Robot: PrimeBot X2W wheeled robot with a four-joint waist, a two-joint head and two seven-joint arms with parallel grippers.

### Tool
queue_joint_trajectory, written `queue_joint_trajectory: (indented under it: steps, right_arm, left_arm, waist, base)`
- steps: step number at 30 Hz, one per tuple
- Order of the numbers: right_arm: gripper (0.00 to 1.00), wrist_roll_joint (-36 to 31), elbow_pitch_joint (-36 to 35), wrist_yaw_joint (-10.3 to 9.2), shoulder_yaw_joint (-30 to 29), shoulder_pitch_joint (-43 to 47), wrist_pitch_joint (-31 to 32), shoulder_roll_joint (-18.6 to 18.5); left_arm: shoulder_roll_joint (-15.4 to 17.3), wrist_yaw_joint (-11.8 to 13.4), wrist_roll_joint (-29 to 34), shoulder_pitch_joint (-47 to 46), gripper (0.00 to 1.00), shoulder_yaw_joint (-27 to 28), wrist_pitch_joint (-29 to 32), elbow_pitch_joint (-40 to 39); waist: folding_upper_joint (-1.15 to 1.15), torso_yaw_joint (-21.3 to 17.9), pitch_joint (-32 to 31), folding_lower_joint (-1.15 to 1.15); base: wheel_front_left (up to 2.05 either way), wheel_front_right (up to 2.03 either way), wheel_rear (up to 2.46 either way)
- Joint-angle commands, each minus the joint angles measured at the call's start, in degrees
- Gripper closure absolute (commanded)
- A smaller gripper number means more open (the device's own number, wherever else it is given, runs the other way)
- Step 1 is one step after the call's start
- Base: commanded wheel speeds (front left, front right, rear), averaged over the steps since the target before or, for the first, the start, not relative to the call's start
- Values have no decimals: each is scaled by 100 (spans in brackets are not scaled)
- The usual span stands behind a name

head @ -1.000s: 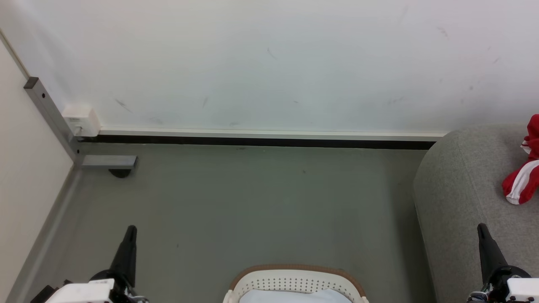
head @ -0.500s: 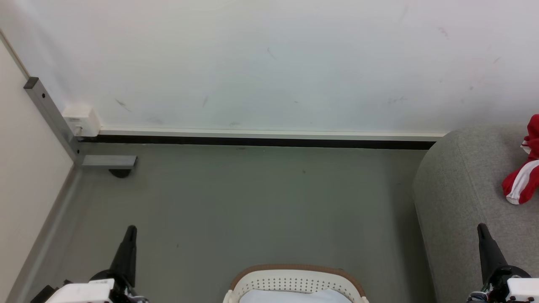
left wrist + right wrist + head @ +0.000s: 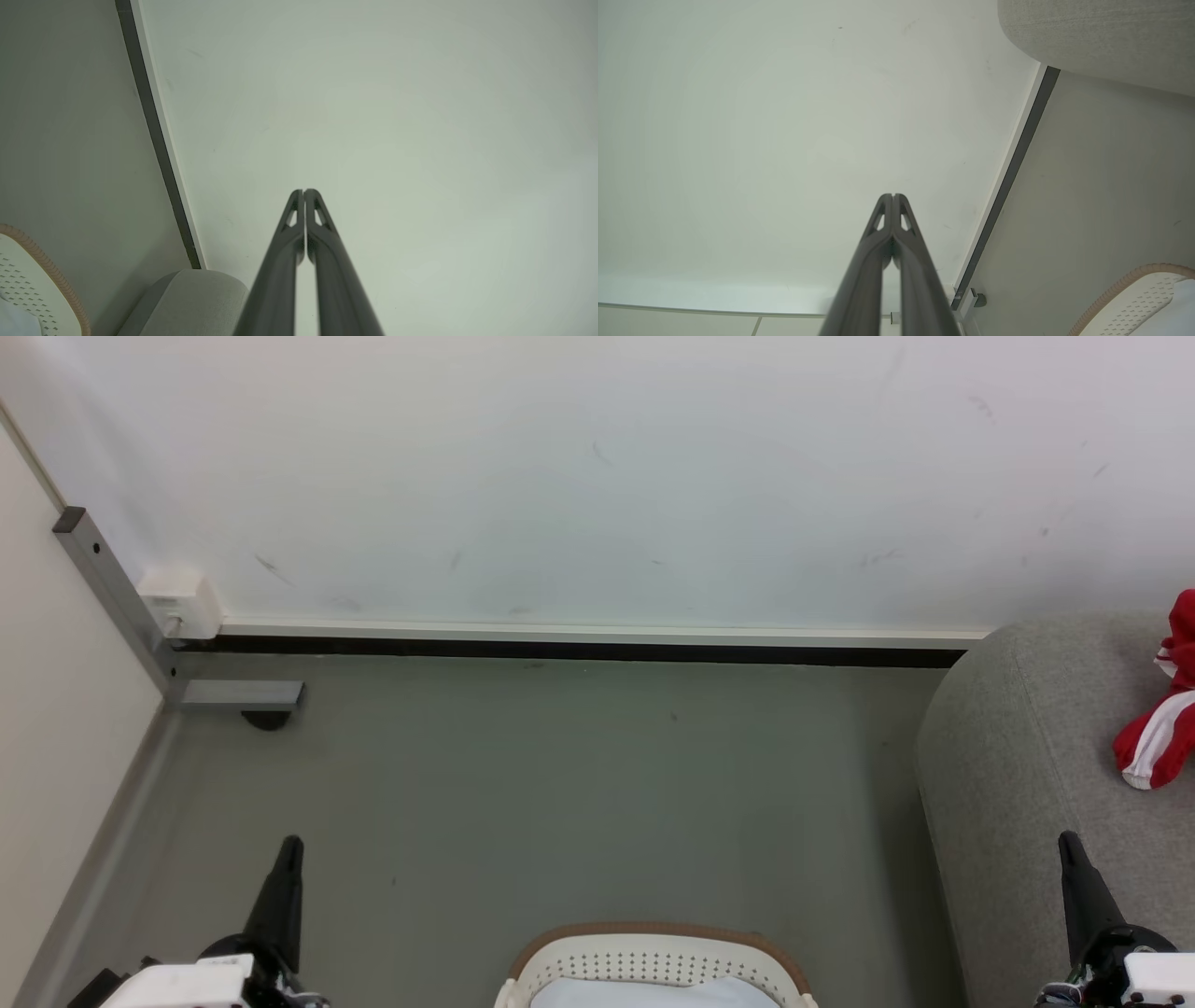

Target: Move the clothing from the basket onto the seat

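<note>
Red clothing (image 3: 1160, 728) with a white stripe lies on the light-grey seat (image 3: 1018, 756) at the right edge of the head view. The white perforated basket (image 3: 653, 966) with its tan rim sits on the floor at bottom centre, a pale cloth inside it. My left gripper (image 3: 291, 845) stands shut at the lower left, left of the basket, holding nothing. My right gripper (image 3: 1067, 840) is shut at the lower right, over the seat's front, also empty. Both wrist views show the fingers pressed together: left gripper (image 3: 303, 191), right gripper (image 3: 893, 196), with the basket (image 3: 28, 280) (image 3: 1134, 294) and seat (image 3: 187, 298) (image 3: 1101, 37) at their edges.
A white wall (image 3: 597, 476) with a dark baseboard runs across the back. A grey metal post (image 3: 112, 588) with a white box (image 3: 179, 597) stands in the left corner. Grey floor (image 3: 560, 784) lies between the basket and the wall.
</note>
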Motion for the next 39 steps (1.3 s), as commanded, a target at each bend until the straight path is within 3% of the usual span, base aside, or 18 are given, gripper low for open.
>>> queue_joint_trajectory:
  steps: [1,39]
  right_arm:
    - [100,8,12,-12,-18,-78,15,-45]
    - [100,8,12,-12,-17,-78,14,-45]
  left_arm:
    - [10,-30,-77,-49,100,9,21,-20]
    - [10,-31,-78,-49,100,8,20,-20]
  waist:
    - [0,0,0,0]
    - [0,0,0,0]
  base:
    - [0,0,0]
    - [0,0,0]
